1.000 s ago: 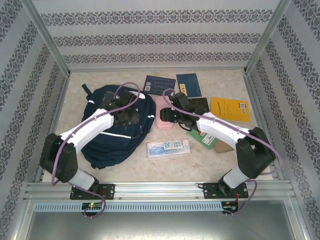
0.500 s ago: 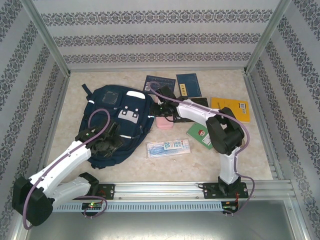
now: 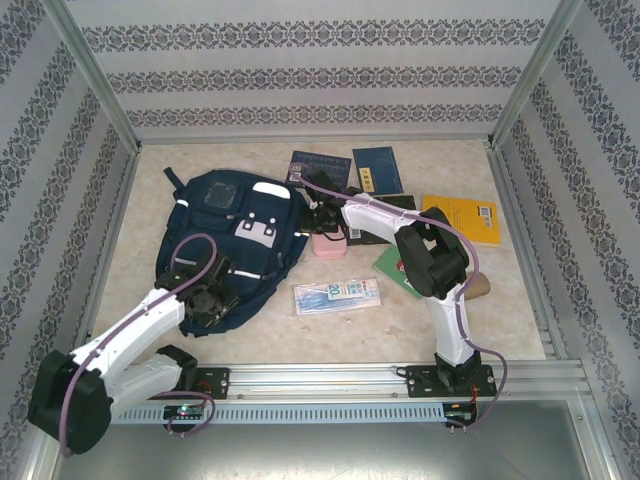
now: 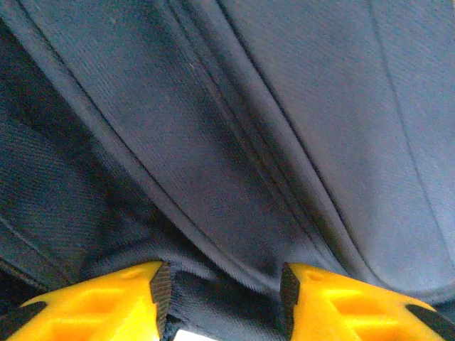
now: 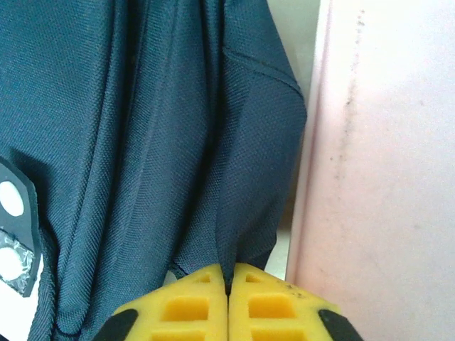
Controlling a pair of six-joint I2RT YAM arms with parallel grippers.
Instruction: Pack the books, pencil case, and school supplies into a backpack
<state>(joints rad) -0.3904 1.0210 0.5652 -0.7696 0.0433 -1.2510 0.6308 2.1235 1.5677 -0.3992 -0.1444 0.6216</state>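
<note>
Top external: backpack (image 3: 235, 235) flat on the surface (image 3: 300, 335), left of centre, contents hidden. Just beside its right edge, pencil case (image 3: 330, 245); nearer the arms, school supplies (image 3: 337, 296); books (image 3: 465, 218) spread behind and to the right, all outside the bag. Right end effector (image 3: 318, 218) wedged between backpack and pencil case, fingers pressed together at a fabric fold in the right wrist view; any pinch on the cloth impossible to tell. Left end effector (image 3: 212, 300) on the backpack's near corner, jaws partly apart, fabric across the gap. Compared with a second ago: left arm drawn back from the bag's top, right jaws closed up.
</note>
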